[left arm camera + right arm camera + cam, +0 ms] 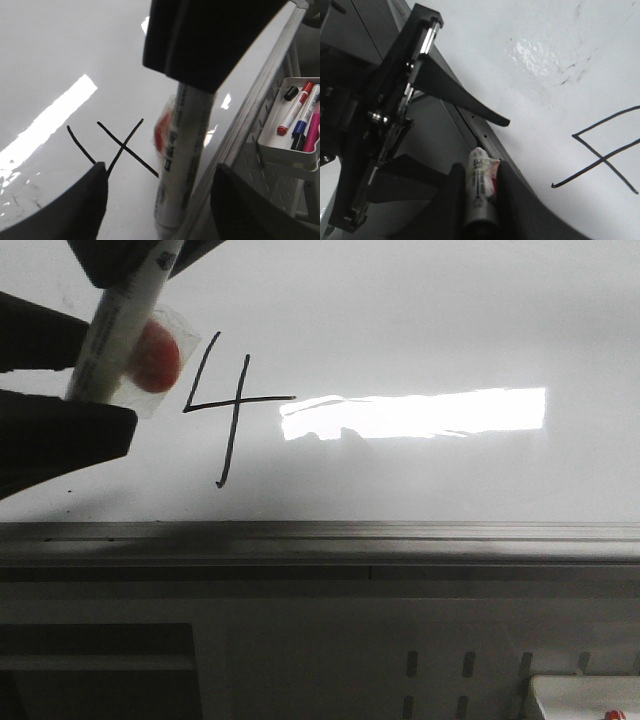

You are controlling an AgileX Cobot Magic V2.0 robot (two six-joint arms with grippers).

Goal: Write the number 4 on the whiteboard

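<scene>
Number 4 [232,405] drawn upright, slightly slanted, on whiteboard [430,320], beside right gripper [481,197] clamping marker [122,325]; left gripper [445,130] spread wide; tray [285,150] holds markers [300,112].

Whiteboard [450,320] right of the number 4 [228,405] open — left crowded.

marker pen [118,328]: white barrel with small black print, tilted, at the left of the front view, upper end leaning right
orange-red lump [157,356]: rounded, wrapped in clear film against the pen's right side
white tray [290,134]: shallow, mounted on the perforated panel below the ledge; only its corner shows at the near right of the front view
pens in tray [294,109]: one with red cap, one with blue band and black cap, one pink, plus a loose black cap, lying side by side
perforated panel [440,670]: pale grey with short vertical slots, below the ledge
</scene>
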